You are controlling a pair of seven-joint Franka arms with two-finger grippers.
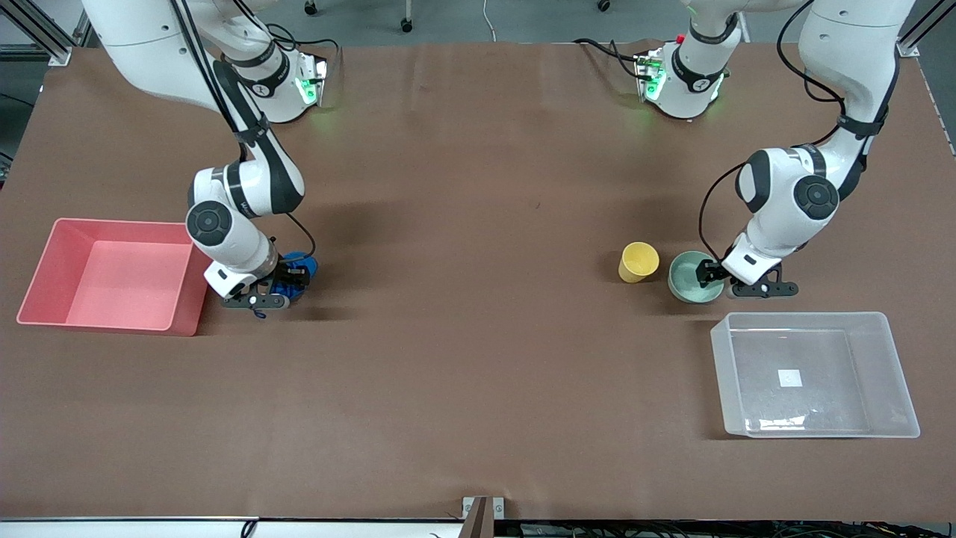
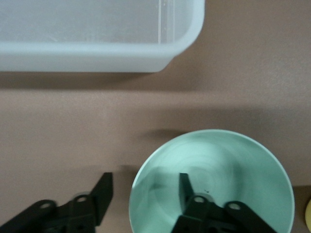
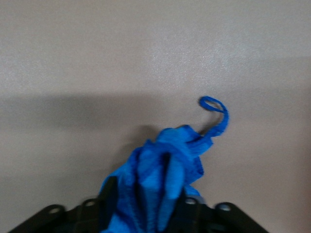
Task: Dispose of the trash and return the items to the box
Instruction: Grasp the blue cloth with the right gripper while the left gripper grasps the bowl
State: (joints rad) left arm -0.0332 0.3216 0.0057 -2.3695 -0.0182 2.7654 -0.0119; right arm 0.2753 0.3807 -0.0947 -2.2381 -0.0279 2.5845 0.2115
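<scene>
The trash, a deep-blue wad (image 1: 305,265), lies on the table beside the pink bin. My right gripper (image 1: 287,282) is down on it. In the right wrist view my right gripper (image 3: 148,194) has its fingers pressed into the sides of the bunched wad (image 3: 160,165), and its string (image 3: 216,116) curls out over the table. The mint-green bowl (image 1: 683,278) stands beside the yellow cup (image 1: 638,261). My left gripper (image 1: 718,278) is open astride the bowl's rim. In the left wrist view my left gripper (image 2: 143,189) has one finger inside the bowl (image 2: 233,160) and one outside. The clear box (image 1: 859,329) lies nearer the front camera than the bowl.
The pink bin (image 1: 45,254) stands at the right arm's end of the table, right next to the wad. The clear box's wall (image 2: 97,53) is close to the bowl. Bare brown table lies between the two groups.
</scene>
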